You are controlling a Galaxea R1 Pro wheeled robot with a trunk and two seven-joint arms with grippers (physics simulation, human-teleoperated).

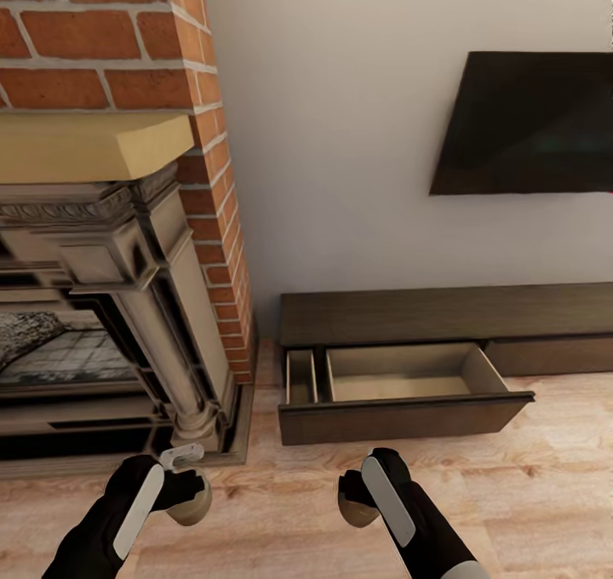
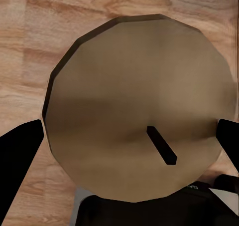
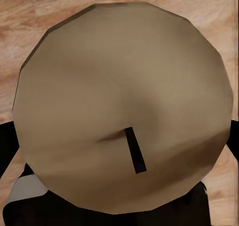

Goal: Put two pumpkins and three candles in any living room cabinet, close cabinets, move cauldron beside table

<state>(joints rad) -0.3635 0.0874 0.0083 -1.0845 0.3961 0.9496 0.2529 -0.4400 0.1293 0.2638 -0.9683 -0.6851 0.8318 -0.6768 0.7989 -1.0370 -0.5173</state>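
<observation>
My left claw [image 1: 189, 495] is clamped on a squat olive-tan candle [image 1: 191, 504]; the left wrist view confirms it, with the candle's flat top and short dark wick [image 2: 162, 145] seated between my two dark fingers [image 2: 17, 158]. My right claw [image 1: 353, 498] grips a second candle [image 1: 356, 509] in the same manner, the wick [image 3: 135, 149] facing the wrist camera and the body pinched from both sides. Both loads hang low over the light wood plank floor [image 1: 528, 494], neither resting on it as far as I can judge. Ahead stands the cabinet [image 1: 443, 311], the long dark-brown unit under the wall TV [image 1: 528, 123], with its leftmost drawer [image 1: 400, 375] pulled out and its pale beige interior bare. The brick fireplace [image 1: 128, 247] stands to the left of it. Assessment: the step in hand is stowing candles, with two of three carried and the receptacle ready. The next move calls for advancing or reaching forward until each claw is above the wide compartment, clearing the dark drawer front [image 1: 404, 417], then lowering and releasing one candle at a time. Risk noted: releasing short of the front panel would drop a candle to the floor. Drawer closure remains outstanding.
</observation>
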